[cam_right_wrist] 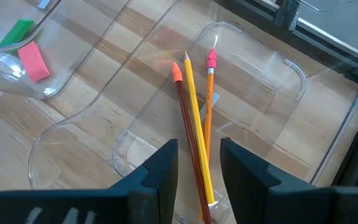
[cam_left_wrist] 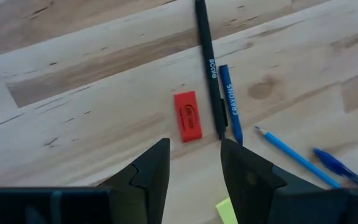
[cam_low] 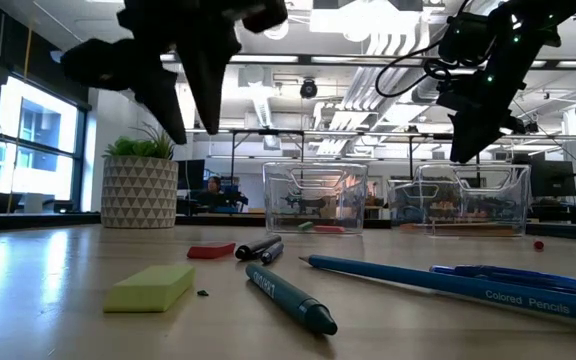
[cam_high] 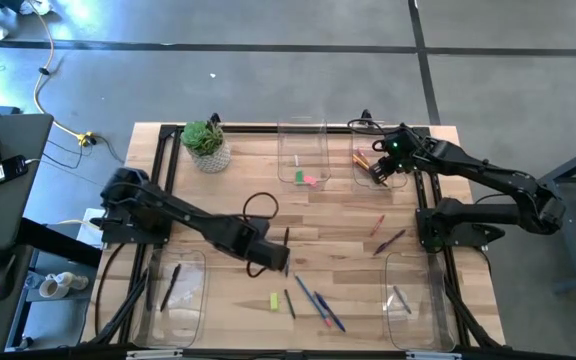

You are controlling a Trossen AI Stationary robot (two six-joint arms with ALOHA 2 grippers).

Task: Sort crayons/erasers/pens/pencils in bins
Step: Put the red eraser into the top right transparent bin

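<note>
My left gripper (cam_left_wrist: 194, 163) is open and hovers over the table's middle (cam_high: 268, 256), just short of a red eraser (cam_left_wrist: 188, 116) that lies flat beside a black pen (cam_left_wrist: 206, 62) and a blue crayon (cam_left_wrist: 230, 104). A yellow-green eraser (cam_high: 274, 301) lies nearer the front. My right gripper (cam_right_wrist: 199, 167) is open above the far right bin (cam_high: 373, 135). Three pencils (cam_right_wrist: 194, 118) lie flat on that bin's floor and run under the gap between its fingers. The far middle bin (cam_high: 303, 130) holds a pink eraser (cam_right_wrist: 33, 62) and a green eraser (cam_right_wrist: 16, 31).
A potted plant (cam_high: 207, 146) stands at the far left. The near left bin (cam_high: 194, 262) holds a dark pen, and the near right bin (cam_high: 408, 262) holds a small stick. Blue pens and pencils (cam_high: 318, 305) lie near the front; a red crayon (cam_high: 378, 225) and a dark pen (cam_high: 390, 242) lie at the right.
</note>
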